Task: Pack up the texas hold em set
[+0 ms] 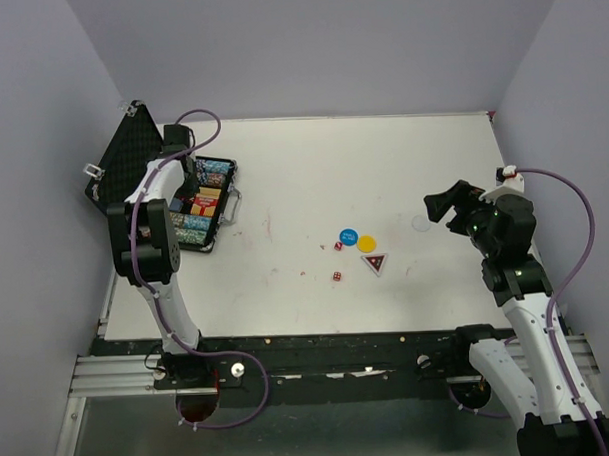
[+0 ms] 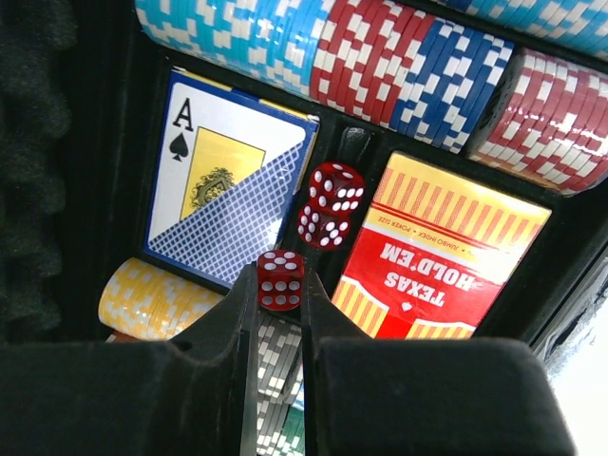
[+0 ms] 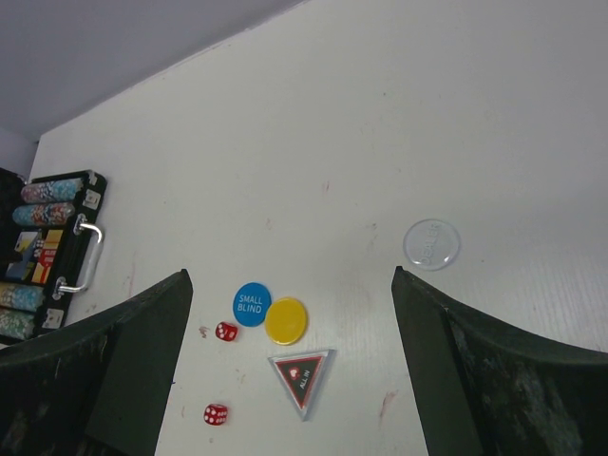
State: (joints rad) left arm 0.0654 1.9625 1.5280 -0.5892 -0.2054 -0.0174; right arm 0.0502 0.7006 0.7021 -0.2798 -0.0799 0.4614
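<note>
White counter [image 1: 382,165], pale lilac walls [image 1: 308,48]; left hand [image 2: 281,296] pinches red die [image 2: 281,279] over case [image 1: 132,159]; right hand [image 3: 290,281] spread wide.

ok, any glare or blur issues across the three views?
Left wrist: red die in the left fingers is sharp, glare streaks on the red-white chips. Right wrist: right fingers soft, clear disc barely stands out from the table. Top external: even light, faint shadows.

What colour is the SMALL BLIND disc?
Blue, white lettering: the disc shows best in right wrist view.
</note>
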